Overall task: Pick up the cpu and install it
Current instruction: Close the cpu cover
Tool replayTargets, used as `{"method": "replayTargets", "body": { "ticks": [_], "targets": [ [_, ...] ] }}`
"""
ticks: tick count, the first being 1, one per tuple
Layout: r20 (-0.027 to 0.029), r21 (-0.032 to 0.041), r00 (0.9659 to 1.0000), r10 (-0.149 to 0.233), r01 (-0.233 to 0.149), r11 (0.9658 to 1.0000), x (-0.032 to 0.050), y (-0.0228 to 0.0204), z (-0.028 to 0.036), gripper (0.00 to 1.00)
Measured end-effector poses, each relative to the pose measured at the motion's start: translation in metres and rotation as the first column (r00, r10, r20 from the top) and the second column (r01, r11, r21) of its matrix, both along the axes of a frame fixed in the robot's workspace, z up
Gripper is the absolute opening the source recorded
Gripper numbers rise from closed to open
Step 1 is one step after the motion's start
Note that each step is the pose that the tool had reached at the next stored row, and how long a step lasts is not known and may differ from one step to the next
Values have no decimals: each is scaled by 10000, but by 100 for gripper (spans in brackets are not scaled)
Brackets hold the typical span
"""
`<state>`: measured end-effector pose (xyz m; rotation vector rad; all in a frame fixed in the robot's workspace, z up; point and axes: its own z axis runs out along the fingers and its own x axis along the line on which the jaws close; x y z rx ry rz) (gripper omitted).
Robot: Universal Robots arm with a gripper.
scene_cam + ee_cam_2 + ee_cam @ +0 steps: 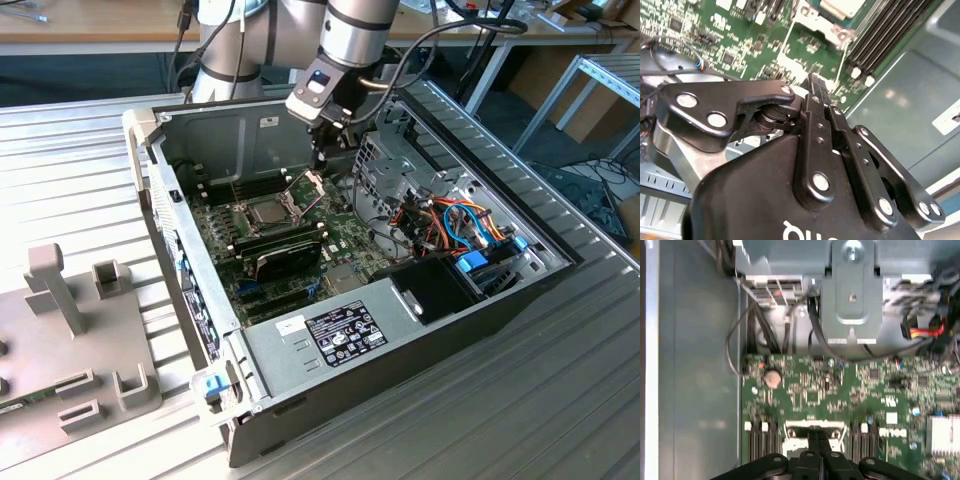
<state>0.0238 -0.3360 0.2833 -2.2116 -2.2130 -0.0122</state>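
The cpu (270, 212) is a small silver-grey square lying flat in its dark socket on the green motherboard (345, 245) inside the open case. The socket's hinged metal frame (308, 185) stands tilted up behind it. My gripper (320, 160) hangs just above that raised frame, a little beyond the cpu, with its black fingers pressed together and nothing between them. In the second wrist view the shut gripper (815, 82) points at the board, with the cpu (840, 5) at the picture's edge. In the first wrist view the gripper (818, 432) sits over the socket frame (790, 431).
A longer black module (287, 255) lies on the board near the socket. The metal drive cage (390, 170) and a bundle of orange and blue cables (460, 225) crowd the exterior view's right. A power supply (330, 335) fills the near corner. A grey fixture (70, 330) stands outside the case.
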Motion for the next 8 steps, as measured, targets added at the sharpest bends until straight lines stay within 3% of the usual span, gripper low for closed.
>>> {"method": "replayTargets", "body": {
  "ticks": [4,8],
  "targets": [
    [-6,-1,10000,-1,1,10000,202,0,-23,11],
    [-5,-1,10000,-1,1,10000,248,0,-125,11]
  ]
}}
